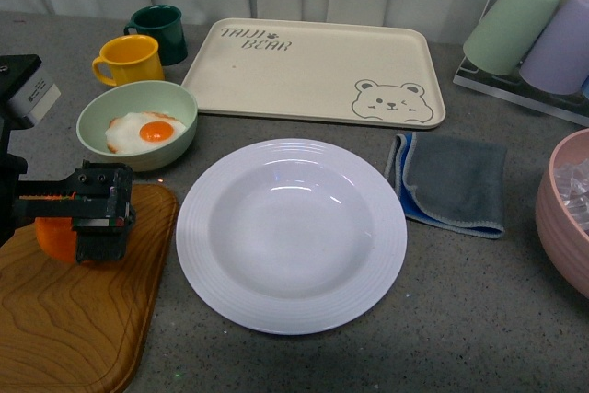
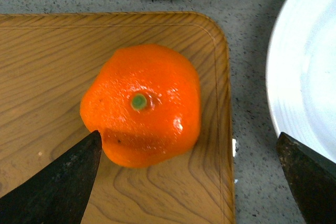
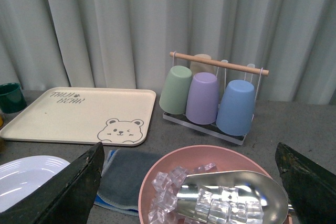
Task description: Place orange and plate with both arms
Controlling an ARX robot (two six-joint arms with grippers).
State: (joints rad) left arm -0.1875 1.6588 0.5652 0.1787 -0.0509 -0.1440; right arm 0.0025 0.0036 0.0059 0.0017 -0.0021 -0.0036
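The orange [image 2: 142, 103], a bright mandarin with a green stem nub, lies on a wooden board [image 2: 47, 61]. My left gripper [image 2: 189, 137] is open above it. One finger [image 2: 52, 182] is at the orange's side and the other [image 2: 310, 177] is over the table by the plate's rim. In the front view the left gripper [image 1: 101, 218] hides most of the orange [image 1: 53, 238]. The white ridged plate [image 1: 368, 255] sits empty at the table's middle, right of the board. My right gripper [image 3: 189, 150] is open and empty above a pink bowl. It does not show in the front view.
The board [image 1: 74, 319] is at front left. Behind it are a green bowl [image 1: 92, 121] with a fried egg, a yellow mug [image 1: 129, 60] and a dark green mug [image 1: 158, 32]. A bear tray [image 1: 313, 66], grey cloth [image 1: 456, 181], pink ice bowl [image 3: 173, 163] and cup rack [image 3: 210, 98] are nearby.
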